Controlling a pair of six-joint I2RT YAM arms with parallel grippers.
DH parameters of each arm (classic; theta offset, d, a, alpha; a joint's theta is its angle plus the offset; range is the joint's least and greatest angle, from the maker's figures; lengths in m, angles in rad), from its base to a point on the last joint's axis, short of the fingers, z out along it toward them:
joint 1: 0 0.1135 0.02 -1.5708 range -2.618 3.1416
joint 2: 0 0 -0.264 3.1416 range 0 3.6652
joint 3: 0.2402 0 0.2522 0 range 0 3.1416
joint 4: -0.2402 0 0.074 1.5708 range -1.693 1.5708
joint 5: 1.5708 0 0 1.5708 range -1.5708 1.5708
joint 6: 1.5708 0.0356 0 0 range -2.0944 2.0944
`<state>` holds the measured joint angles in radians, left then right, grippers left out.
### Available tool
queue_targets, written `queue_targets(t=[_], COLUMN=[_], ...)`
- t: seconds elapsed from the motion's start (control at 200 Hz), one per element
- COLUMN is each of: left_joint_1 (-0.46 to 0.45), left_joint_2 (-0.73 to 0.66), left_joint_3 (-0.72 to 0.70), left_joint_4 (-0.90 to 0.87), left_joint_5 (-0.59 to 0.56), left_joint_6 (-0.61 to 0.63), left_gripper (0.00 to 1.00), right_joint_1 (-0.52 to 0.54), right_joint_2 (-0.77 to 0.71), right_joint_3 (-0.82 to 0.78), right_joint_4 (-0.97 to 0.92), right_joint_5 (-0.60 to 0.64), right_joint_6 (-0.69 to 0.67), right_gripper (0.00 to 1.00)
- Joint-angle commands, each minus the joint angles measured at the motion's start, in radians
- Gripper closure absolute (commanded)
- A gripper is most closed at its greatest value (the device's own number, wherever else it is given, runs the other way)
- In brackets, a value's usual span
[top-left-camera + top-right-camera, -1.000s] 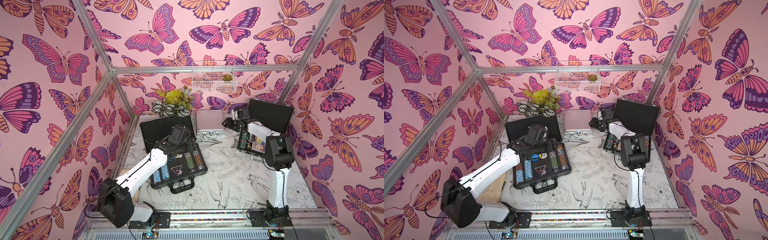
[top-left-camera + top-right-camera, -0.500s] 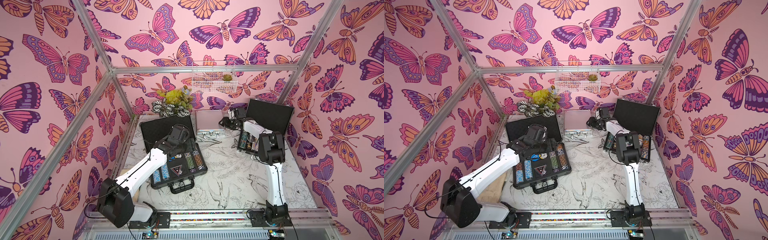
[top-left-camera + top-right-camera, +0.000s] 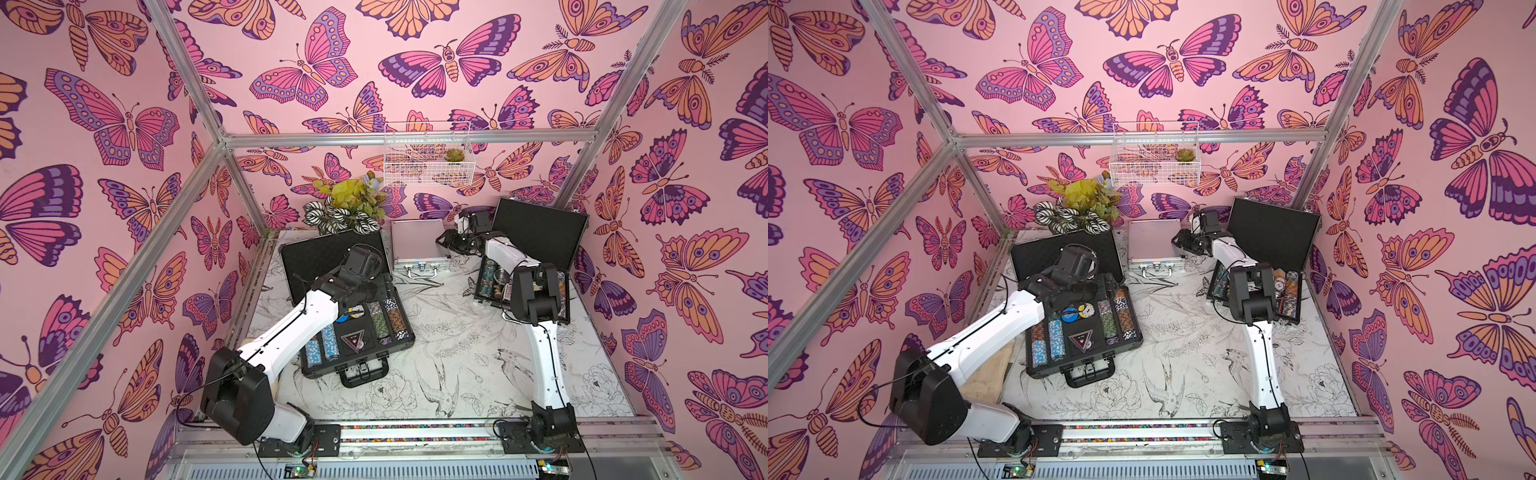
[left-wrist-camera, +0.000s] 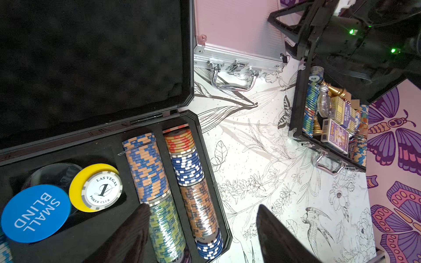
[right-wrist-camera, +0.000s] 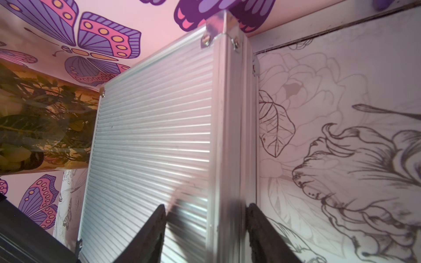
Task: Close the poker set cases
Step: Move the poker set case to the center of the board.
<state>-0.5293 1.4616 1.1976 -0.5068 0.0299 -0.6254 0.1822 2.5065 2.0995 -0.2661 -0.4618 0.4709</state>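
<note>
Three poker set cases show in both top views. The large dark-grey case (image 3: 316, 257) (image 3: 1050, 253) lies open at the left, with chip rows (image 4: 145, 168) in black foam. My left gripper (image 4: 202, 216) hangs open over its right-hand chip rows and holds nothing. The small silver case (image 3: 415, 241) (image 4: 237, 57) stands closed at the back. My right gripper (image 5: 206, 206) (image 3: 451, 245) is open astride its right edge (image 5: 227, 136), one finger (image 5: 157, 218) on the ribbed lid and the other against the side wall. The flat black case (image 3: 536, 232) (image 4: 296, 109) is open at the right, lid upright.
A potted plant (image 3: 345, 208) with striped leaves stands at the back left, just behind the large case's lid. A white wire basket (image 3: 428, 162) hangs on the back wall. Butterfly walls close in on three sides. The arms' base rail (image 3: 415, 432) runs along the front.
The right arm's elbow has swung left, and its gripper has edged left along the silver case's side. The left arm's elbow has shifted a little right and back; all three cases have not moved.
</note>
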Motion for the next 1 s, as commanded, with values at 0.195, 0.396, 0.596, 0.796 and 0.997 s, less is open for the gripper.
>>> queue_targets(t=[0.195,0.396,0.596,0.796,0.997], left_joint_1=[0.005,0.005,0.005,0.005,0.005], left_joint_2=[0.029,0.024,0.018,0.020,0.010], left_joint_3=[0.034,0.033,0.026,0.020,0.016], left_joint_4=[-0.027,-0.027,-0.027,-0.026,-0.028], left_joint_5=[0.002,-0.001,-0.004,0.002,-0.007], left_joint_6=[0.018,0.022,0.023,0.018,0.019], left_gripper=[0.25,0.25,0.25,0.25,0.25], right_joint_1=[0.063,0.078,0.089,0.092,0.059], right_joint_2=[0.055,0.075,0.089,0.085,0.009], right_joint_3=[0.007,0.008,0.017,0.014,-0.058], right_joint_4=[0.059,0.115,0.134,0.143,0.194], right_joint_5=[-0.069,-0.060,-0.076,-0.100,-0.098], right_joint_6=[0.040,0.108,0.133,0.133,0.173], right_gripper=[0.43,0.44,0.44,0.43,0.42])
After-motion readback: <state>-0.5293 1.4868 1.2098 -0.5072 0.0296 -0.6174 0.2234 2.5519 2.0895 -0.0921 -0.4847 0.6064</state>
